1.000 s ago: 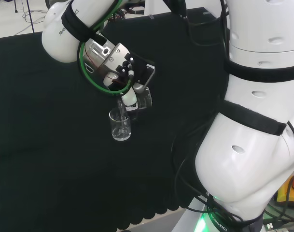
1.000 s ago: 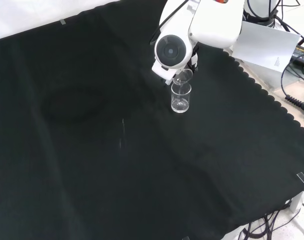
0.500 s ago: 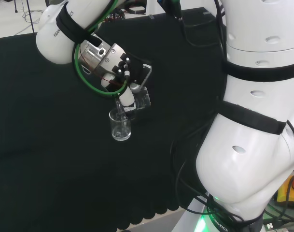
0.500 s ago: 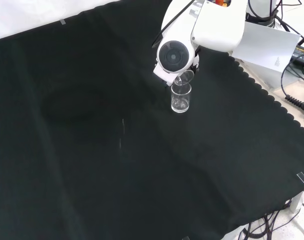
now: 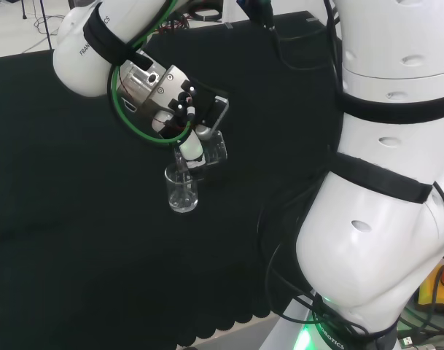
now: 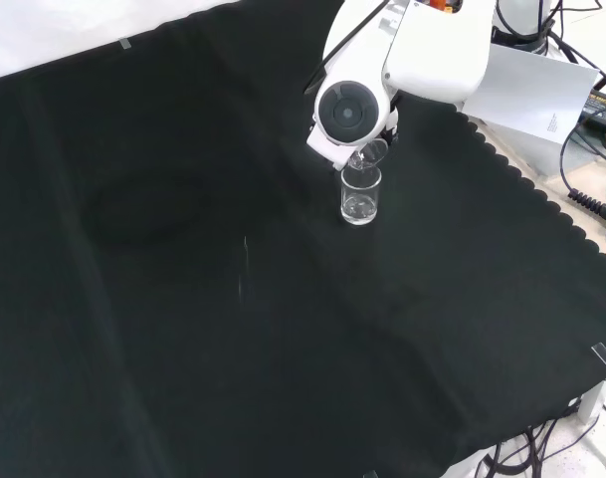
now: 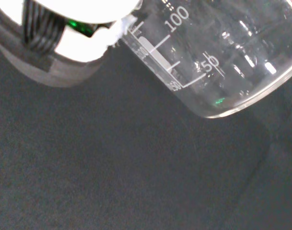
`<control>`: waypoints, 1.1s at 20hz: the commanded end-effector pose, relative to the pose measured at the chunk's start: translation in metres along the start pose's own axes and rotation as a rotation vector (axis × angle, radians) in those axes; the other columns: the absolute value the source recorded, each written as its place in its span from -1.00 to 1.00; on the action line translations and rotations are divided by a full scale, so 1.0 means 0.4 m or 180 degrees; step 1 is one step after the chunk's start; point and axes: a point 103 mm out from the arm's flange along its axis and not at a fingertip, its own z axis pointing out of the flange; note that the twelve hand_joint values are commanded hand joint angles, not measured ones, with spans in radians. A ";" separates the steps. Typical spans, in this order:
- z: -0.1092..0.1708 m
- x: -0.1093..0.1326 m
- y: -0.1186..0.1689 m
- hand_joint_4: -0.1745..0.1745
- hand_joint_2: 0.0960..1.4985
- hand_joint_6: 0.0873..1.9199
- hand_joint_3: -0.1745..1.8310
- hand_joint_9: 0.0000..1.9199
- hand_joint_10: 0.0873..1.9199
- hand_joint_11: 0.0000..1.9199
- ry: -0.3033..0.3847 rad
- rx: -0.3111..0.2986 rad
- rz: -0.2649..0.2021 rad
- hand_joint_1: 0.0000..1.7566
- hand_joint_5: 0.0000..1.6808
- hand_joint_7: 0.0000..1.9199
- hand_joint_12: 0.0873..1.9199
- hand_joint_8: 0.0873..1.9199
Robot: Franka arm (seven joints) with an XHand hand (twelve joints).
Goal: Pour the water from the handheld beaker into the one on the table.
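The black and white hand (image 5: 185, 109) grips a clear glass beaker (image 5: 211, 149) with its fingers curled round the wall, tipping it steeply so that its mouth points down at a second beaker (image 5: 181, 191) standing upright on the tabletop (image 5: 76, 240). In the head view the held beaker's lip sits right at the rim of the standing one, at its upper right; whether the two touch cannot be told. In the front view the tilted beaker (image 6: 367, 153) shows just under the arm's white link with its round grey cap (image 6: 347, 113), directly over the standing beaker (image 6: 360, 193), which holds a little water at its bottom. From the wrist camera the held beaker (image 7: 217, 62) is close and large, its wall carrying white graduation lines with the numerals 100 and 50 and a pale marking patch beside them, next to a blurred white part of the hand (image 7: 74, 24). Two beakers can be counted in all, one held and one on the black cloth covering the tabletop. The standing beaker lies toward the cloth's scalloped edge (image 6: 511, 174) in the front view.
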 end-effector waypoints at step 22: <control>0.054 -0.064 -0.018 -0.24 -0.04 -0.21 -0.28 0.89 -1.00 0.52 0.0570 -0.0545 -0.0351 0.32 0.39 0.74 -0.48 -0.76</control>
